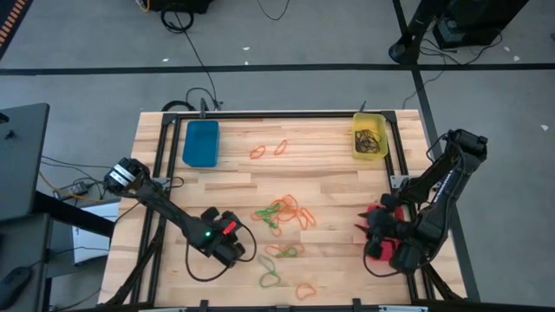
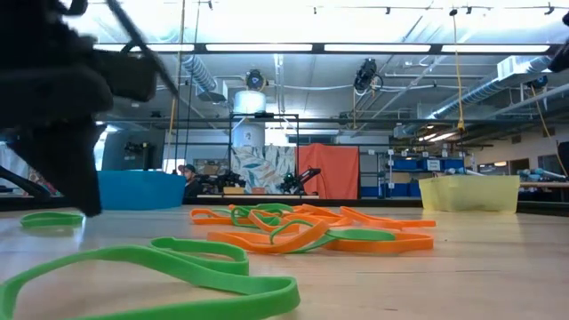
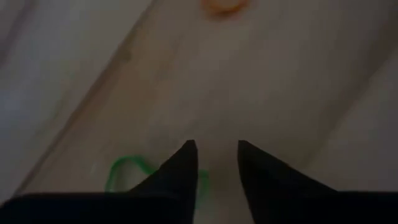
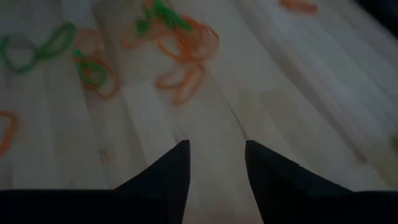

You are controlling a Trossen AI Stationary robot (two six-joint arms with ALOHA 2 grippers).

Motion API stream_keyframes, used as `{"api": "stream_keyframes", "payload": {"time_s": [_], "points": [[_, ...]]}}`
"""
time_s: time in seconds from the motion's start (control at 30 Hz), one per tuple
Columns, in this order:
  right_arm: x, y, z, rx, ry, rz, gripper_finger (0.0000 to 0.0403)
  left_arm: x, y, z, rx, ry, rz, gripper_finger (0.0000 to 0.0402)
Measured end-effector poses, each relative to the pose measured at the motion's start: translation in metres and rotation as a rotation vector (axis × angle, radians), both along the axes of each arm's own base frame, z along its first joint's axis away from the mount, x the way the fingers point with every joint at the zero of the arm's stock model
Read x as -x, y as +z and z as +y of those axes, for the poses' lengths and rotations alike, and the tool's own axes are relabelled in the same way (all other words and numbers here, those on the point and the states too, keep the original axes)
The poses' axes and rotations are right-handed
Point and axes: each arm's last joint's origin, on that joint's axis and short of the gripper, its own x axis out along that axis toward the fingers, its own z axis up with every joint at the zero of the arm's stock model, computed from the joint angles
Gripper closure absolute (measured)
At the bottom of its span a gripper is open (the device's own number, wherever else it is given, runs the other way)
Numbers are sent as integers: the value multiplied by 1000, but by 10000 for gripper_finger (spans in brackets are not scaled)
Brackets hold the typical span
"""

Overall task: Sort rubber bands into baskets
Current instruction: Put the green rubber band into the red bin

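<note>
Orange and green rubber bands lie in a pile (image 1: 286, 212) at the table's middle, with more near the front edge (image 1: 270, 277) and two orange ones (image 1: 269, 150) farther back. The blue basket (image 1: 200, 143) stands at the far left. The yellow basket (image 1: 369, 137), at the far right, holds dark bands. A red shape (image 1: 381, 251) under my right arm may be the red basket. My left gripper (image 1: 236, 251) is open, low over the wood, beside a green band (image 3: 124, 171). My right gripper (image 1: 362, 224) is open over bare wood (image 4: 214, 149), facing the pile. My left gripper has one finger (image 3: 180, 168) standing over the edge of the green band (image 3: 202, 177), which lies flat on the table. Whether the finger touches the band I cannot tell.
A black frame (image 1: 165, 139) runs along the table's far and side edges. A cable loops beside my left gripper (image 1: 195, 264). Bare wood lies between the baskets and the pile. In the low view a green band (image 2: 151, 267) lies close to the camera.
</note>
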Motion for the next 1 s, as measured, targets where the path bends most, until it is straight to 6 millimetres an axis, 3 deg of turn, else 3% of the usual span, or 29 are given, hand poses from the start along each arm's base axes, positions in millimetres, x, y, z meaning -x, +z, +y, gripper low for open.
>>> {"api": "stream_keyframes", "payload": {"time_s": [0.17,0.33,0.47,0.7,1.0], "points": [[-8,1,2,-8,30,-14,238,11,-12,5,47,81,44,235],[-11,1,-1,26,29,-31,238,14,-15,6,62,104,56,232],[-17,2,-6,64,8,-50,238,14,-16,6,54,55,75,265],[-24,3,-13,101,-36,-78,238,15,-16,7,41,46,90,389],[-23,-25,-24,122,-83,-84,238,5,-3,2,-19,8,44,398]]}}
